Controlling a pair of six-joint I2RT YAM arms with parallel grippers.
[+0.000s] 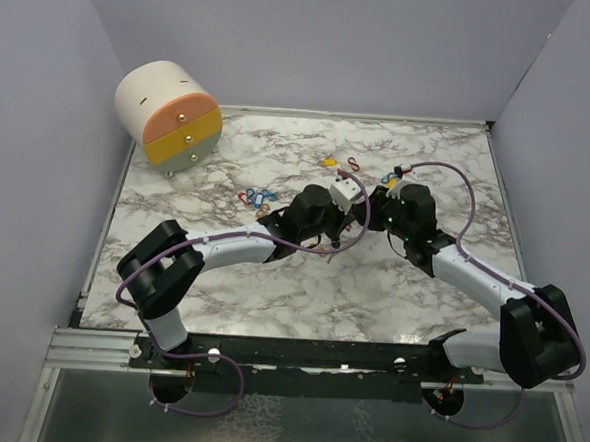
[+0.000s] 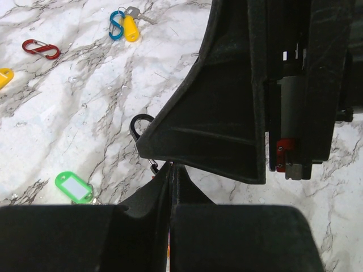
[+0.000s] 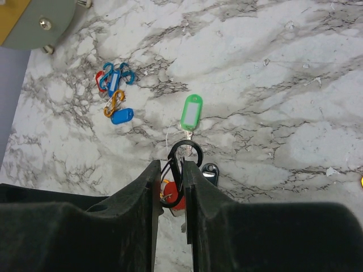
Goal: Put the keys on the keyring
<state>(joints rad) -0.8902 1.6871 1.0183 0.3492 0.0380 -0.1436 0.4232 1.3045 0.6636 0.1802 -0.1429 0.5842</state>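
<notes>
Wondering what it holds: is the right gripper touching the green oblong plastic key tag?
Apart. Right wrist view: marble shows between green key tag and right gripper fingertips.

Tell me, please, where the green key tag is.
In the right wrist view, the green key tag hangs in the air from the black clip between the right jaws.

table [image 1: 300, 301]: marble-patterned top, smooth, faint sheen
right gripper fingers [image 3: 130, 215]: black plastic, matt, slightly grained
green key tag [image 3: 191, 112]: glossy plastic, white paper-like insert
black wire clip [image 3: 177, 170]: thin metal, glossy coating
drawer unit [image 1: 169, 113], far left: matt painted fronts, shiny metal knobs
arm cable [image 1: 473, 204]: smooth purple sheath
</notes>
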